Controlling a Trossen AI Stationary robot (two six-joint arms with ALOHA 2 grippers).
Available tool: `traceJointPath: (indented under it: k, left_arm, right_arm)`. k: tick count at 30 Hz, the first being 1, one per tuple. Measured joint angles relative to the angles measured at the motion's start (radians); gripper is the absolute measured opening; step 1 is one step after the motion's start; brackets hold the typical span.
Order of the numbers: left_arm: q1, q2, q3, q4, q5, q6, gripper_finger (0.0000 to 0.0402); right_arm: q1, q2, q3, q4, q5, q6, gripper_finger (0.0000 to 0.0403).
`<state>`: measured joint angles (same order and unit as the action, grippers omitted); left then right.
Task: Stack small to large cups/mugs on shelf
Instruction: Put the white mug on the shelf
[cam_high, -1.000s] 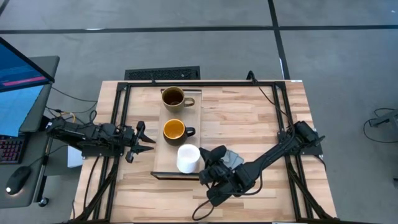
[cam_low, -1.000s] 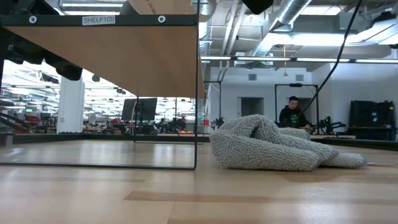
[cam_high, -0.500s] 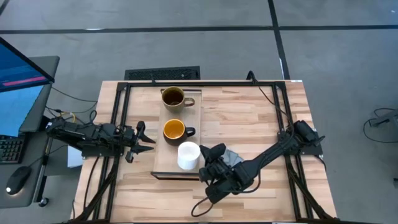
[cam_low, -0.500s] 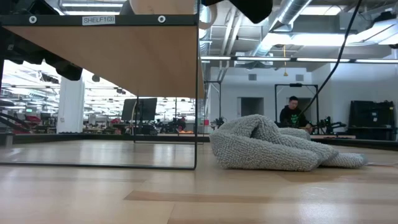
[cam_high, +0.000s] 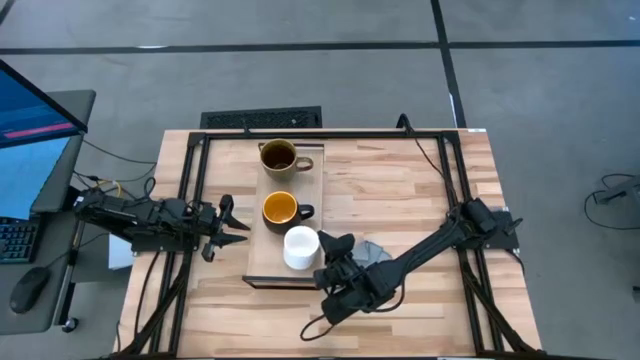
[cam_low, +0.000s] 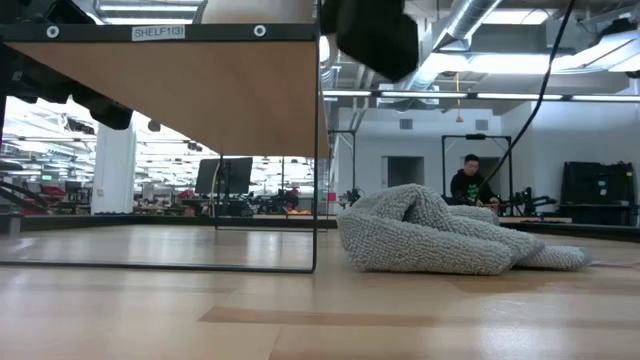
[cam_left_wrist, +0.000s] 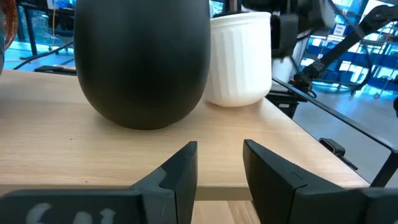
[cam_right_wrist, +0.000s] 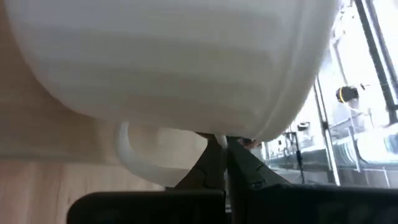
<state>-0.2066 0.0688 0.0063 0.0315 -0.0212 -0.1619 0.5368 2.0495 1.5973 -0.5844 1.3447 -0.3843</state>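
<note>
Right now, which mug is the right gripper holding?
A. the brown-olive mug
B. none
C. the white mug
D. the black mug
C: the right gripper is shut on the white mug, pinching its handle at the shelf end.

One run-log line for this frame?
right end effector: shut on white mug handle, over shelf | left end effector: open, waiting beside shelf
</note>
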Motion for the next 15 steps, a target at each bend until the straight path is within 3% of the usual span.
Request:
traceJointPath:
  k: [15]
  left_arm:
    - [0.0,0.026,0.0,-0.003,0.013,-0.008,0.0119]
  right_arm:
    - [0.015,-0.01,0.002,0.053,-0.024,-0.026,0.0055]
